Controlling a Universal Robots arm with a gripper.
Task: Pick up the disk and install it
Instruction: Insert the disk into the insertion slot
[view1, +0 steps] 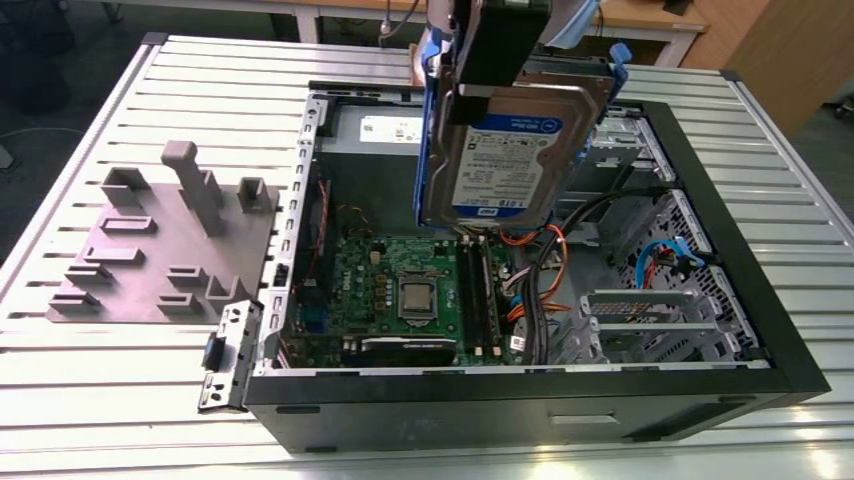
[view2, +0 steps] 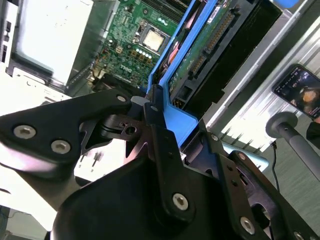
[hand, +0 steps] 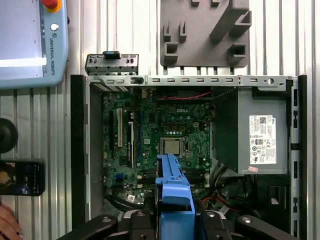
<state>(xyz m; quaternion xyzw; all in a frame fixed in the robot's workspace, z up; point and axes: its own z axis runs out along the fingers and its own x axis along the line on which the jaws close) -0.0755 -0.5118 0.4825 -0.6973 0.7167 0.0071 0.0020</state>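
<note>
One gripper (view2: 150, 112) is clamped on the top edge of the disk (view1: 505, 160), which hangs on edge, long axis vertical, above the middle of the open case (view1: 747, 250), over the motherboard (view1: 414, 295), touching nothing below.

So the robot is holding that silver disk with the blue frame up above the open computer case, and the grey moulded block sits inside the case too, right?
Not quite. The gripper does hold the disk above the open computer case, but the grey moulded block sits outside it, on the ribbed table at the exterior view's left.
</note>
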